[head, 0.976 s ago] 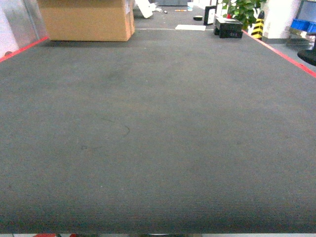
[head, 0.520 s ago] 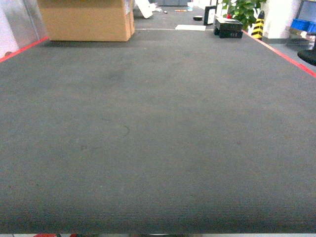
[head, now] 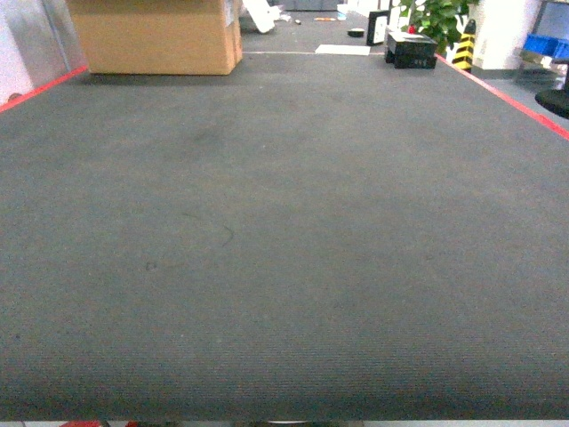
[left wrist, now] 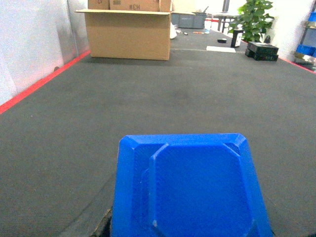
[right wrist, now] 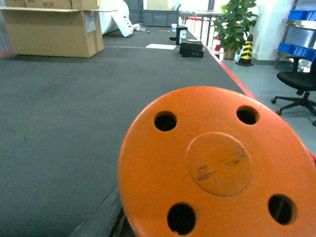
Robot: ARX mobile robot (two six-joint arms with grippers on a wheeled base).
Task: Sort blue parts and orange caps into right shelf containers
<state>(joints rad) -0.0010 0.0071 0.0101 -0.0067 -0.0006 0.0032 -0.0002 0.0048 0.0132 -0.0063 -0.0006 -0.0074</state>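
The head camera is looking forward and slanting down over the dark mat [head: 284, 249], with the cardboard box [head: 156, 36] sitting at upper left. Both wrist cameras are riding low, facing the same way: the left one is pressing close to a blue part [left wrist: 190, 190], the right to an orange cap [right wrist: 217, 165] (each filling the lower frame). All three are sharing the box, the mat and the potted plant [right wrist: 234, 22].

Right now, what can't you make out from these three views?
- Left gripper: hidden in left wrist view by the blue part; open or shut unknown.
- Right gripper: hidden in right wrist view by the orange cap, itself cut off at the bottom edge.
- Head view: neither arm in frame.
- Blue crates: small, cut off at the right edge; contents unseen.
- Cardboard box: top cropped.
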